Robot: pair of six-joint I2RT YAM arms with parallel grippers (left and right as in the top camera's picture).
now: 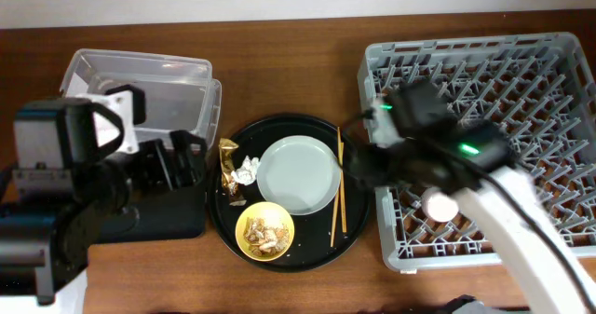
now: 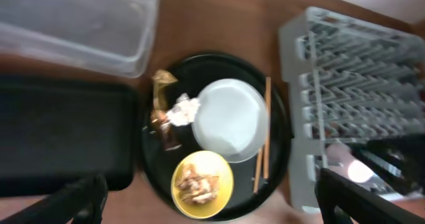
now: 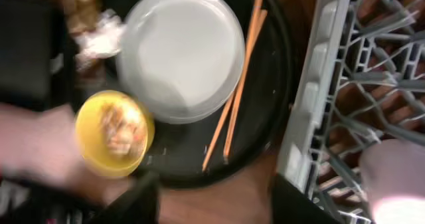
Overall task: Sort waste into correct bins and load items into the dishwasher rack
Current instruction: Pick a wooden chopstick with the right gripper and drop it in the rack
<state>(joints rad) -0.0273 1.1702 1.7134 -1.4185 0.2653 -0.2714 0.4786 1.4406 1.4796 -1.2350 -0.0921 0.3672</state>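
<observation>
Smooth grey round plate (image 1: 298, 174) centres the glossy black round tray (image 1: 317, 246); yellow bowl (image 1: 244, 230) of crumbly scraps (image 1: 265, 232) at 7 o'clock. Left gripper (image 2: 212, 201) and right gripper (image 3: 214, 187) splayed, empty.

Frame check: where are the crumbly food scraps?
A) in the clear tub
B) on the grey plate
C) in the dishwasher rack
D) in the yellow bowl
D: the beige scraps lie inside the yellow bowl, which sits on the round black tray beside the grey plate.
</observation>
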